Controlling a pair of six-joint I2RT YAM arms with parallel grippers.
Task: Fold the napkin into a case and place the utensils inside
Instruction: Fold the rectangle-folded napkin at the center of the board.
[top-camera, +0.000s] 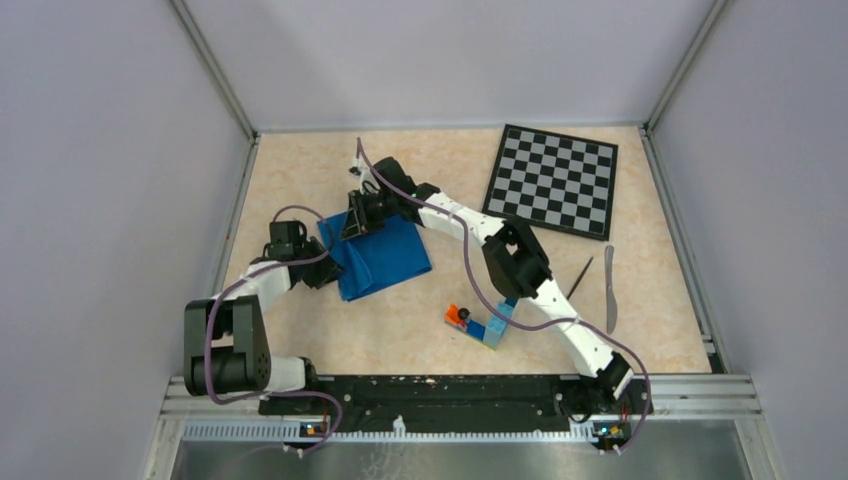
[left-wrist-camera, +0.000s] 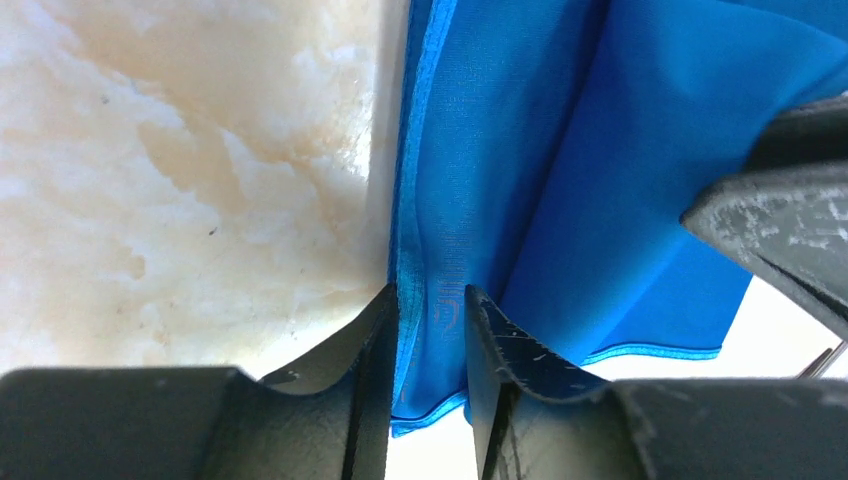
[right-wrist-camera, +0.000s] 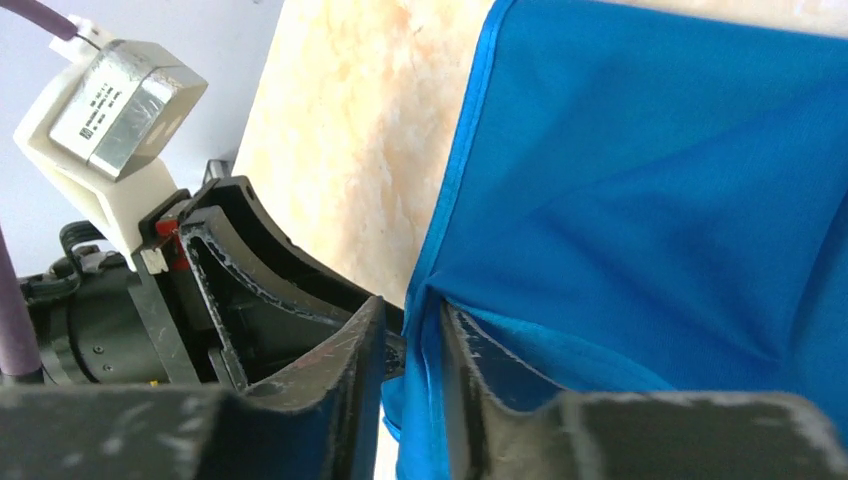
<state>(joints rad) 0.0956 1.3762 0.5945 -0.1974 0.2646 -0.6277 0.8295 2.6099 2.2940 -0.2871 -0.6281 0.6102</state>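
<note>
Grey walls close in a beige marbled table. Seen from above, the napkin lies folded and spreads rightward from both grippers. The left gripper meets its left edge and the right gripper its far-left corner, with the right arm reaching across the table to get there. The fork and knife lie side by side, well off to the right of both grippers and pointing roughly away from the bases. They are close to the right arm's base, so that arm looks the likelier one to fetch them. A toy-brick block sits between the napkin and the utensils, under the right arm. A chessboard lies beyond, far right.

From the left wrist, the fingers are narrowly apart at the napkin's hem. Cloth fills the gap and creases at the tips, but it is not pinched. The sheet runs ahead and to the right.

From the right wrist, the fingers stand narrowly apart with the hem threaded between them. Whether they grip it cannot be told. The left gripper sits just beside them, to the left.
</note>
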